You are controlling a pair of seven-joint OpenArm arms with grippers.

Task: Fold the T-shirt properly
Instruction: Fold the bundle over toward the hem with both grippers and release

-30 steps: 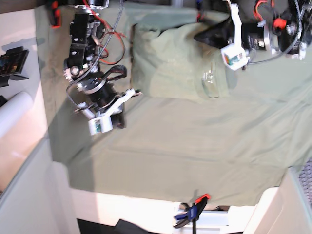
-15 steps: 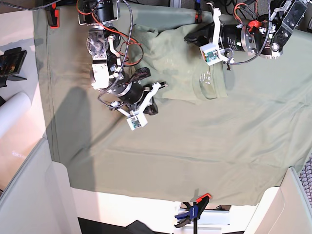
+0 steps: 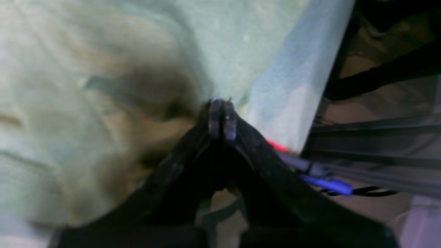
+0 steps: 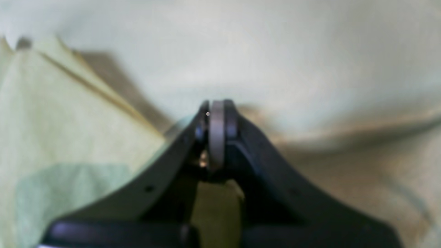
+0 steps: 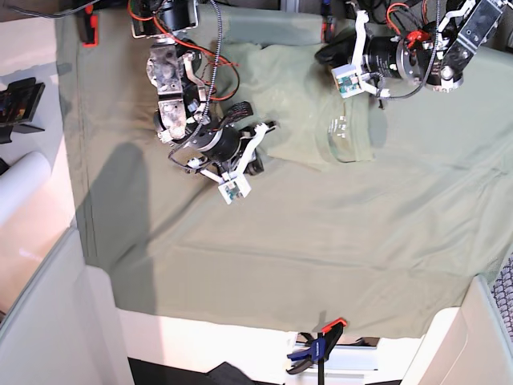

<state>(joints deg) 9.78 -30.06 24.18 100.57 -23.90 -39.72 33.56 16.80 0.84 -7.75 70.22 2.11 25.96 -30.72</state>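
- Hovering with both hands closed: my right hand (image 4: 217,117) has its jaws pressed together with nothing visible between them, just above the cloth at the near edge of the T-shirt (image 5: 300,104).
- My left hand (image 3: 220,119) is pinched together too, and I see no fabric caught in it; it sits over the far edge of the shirt, near where the tablecloth (image 5: 321,241) drops off the tabletop.
- In the base view my right hand (image 5: 258,148) is at the shirt's lower left corner, and my left hand (image 5: 327,54) is close to its top edge.
- The shirt lies at the back of the tabletop as a compact, roughly rectangular bundle, collar (image 5: 343,138) showing at its right end and a layered edge visible in the right wrist view.
- I judge the folding to be well along: the sleeves seem tucked in and the body doubled over.
- What looks left is tidying: the lower edge runs crooked and one corner bulges, so a final fold or smoothing may still be needed.
- A clamp (image 5: 317,349) holds the tablecloth at the front edge, well apart from the shirt.
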